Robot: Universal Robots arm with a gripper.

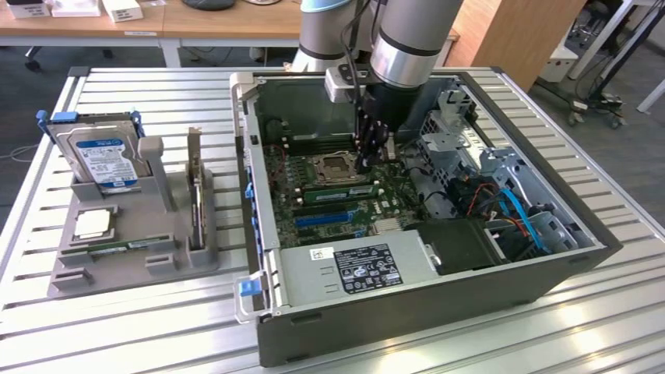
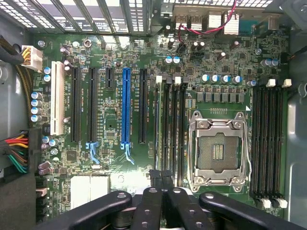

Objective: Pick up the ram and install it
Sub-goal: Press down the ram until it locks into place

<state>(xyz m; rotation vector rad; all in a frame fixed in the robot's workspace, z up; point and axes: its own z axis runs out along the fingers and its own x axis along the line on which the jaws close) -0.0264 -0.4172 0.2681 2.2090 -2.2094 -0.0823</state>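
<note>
Robotics laboratory: a slatted aluminium surface (image 1: 146, 312) carries an open desktop computer case (image 1: 416, 312) and a grey parts fixture (image 1: 135, 257); wooden furniture (image 1: 509, 39) stands behind.

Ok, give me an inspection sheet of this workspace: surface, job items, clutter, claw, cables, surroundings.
Surface: slatted metal table carrying an open PC case and a grey holder.
Job's things: ram lies along the slots beside the socket.
Clutter: hard drive, chip and card in the holder.
Claw: claw shut, tips over the memory slots.
Cables: red and blue cables inside the case.
Surroundings: desks behind.
</note>
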